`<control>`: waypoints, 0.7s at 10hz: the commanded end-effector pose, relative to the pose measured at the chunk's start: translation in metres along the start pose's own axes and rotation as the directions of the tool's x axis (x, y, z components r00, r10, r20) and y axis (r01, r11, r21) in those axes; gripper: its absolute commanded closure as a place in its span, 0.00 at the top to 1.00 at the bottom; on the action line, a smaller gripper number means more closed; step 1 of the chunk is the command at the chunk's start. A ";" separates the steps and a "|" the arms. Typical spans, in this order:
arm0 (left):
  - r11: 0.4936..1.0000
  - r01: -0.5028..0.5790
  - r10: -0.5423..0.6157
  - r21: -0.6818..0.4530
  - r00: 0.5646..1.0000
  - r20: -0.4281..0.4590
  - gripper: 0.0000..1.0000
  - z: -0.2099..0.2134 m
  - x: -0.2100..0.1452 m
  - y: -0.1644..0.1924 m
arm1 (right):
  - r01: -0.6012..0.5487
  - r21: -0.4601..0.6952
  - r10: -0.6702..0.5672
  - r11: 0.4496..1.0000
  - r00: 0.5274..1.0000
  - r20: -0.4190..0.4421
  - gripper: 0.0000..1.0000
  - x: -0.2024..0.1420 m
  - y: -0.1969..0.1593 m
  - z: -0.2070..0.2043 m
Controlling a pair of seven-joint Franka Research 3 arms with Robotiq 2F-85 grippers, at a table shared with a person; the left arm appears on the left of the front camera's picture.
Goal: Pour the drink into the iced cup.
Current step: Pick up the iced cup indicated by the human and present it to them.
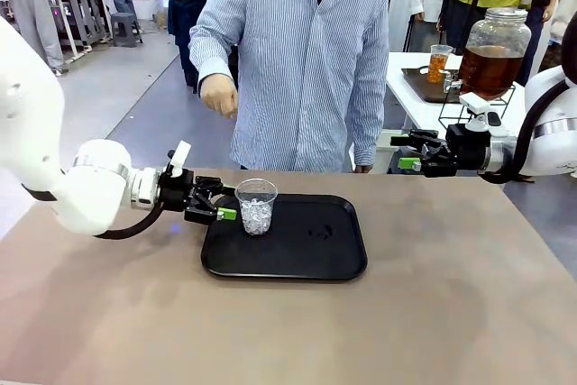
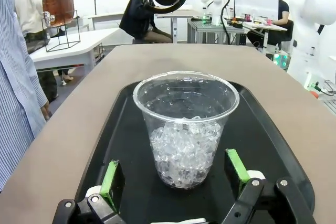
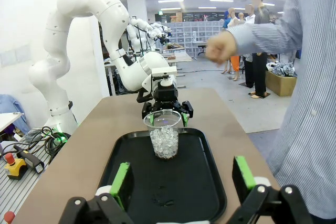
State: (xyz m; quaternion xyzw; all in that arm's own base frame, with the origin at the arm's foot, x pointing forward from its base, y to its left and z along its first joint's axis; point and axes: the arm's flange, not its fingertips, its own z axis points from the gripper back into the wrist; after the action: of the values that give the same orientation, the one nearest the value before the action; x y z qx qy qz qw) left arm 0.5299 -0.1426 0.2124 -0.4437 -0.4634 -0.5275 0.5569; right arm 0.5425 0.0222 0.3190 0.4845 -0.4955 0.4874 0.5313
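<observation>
Ice fills the lower half of the clear plastic cup, which stands upright on the left part of the black tray in the middle of the brown counter.

My left hand is low at the tray's left edge, pointing along the counter at the cup. It is spread wide and holds nothing. In my left wrist view the two green pads flank the cup's base with a gap on each side, but the cup is still just ahead of my fingertips.

My right hand hangs above the counter's far right corner, well apart from the tray, also spread wide and empty. It looks down the length of the tray toward the cup and my other hand.

The amber-brown drink is not on my counter. It sits in a glass dispenser jar on a wire stand, on a white side table beyond my right arm.

A person in a blue striped shirt stands at the far side of the counter, behind the tray. One person's hand is raised in a loose fist, away from the cup.
</observation>
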 end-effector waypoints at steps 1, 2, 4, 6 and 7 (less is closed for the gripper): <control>1.000 0.021 -0.022 0.007 1.000 0.021 1.00 -0.009 -0.003 0.002 | -0.001 0.004 0.001 1.000 1.000 0.000 1.00 0.003 -0.001 0.000; 1.000 0.013 -0.013 -0.008 0.999 0.031 1.00 -0.012 -0.003 0.001 | -0.001 0.004 0.001 1.000 1.000 0.000 1.00 0.003 -0.001 0.000; 1.000 0.011 -0.010 -0.022 1.000 0.025 1.00 -0.017 -0.004 0.001 | -0.001 0.004 0.001 1.000 1.000 0.000 1.00 0.003 -0.001 0.000; 1.000 0.020 -0.020 -0.019 0.999 0.033 1.00 -0.021 -0.004 0.004 | -0.001 0.004 0.001 1.000 1.000 0.000 1.00 0.003 -0.001 0.000; 0.999 0.022 -0.021 -0.026 0.999 0.042 1.00 -0.025 -0.004 0.005 | -0.001 0.004 0.001 1.000 1.000 0.000 1.00 0.003 -0.001 0.000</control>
State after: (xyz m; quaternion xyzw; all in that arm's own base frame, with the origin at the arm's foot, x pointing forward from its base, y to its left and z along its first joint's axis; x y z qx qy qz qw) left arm 0.5323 -0.1599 0.2064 -0.4560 -0.4589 -0.5325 0.5458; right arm 0.5425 0.0222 0.3190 0.4845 -0.4955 0.4873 0.5313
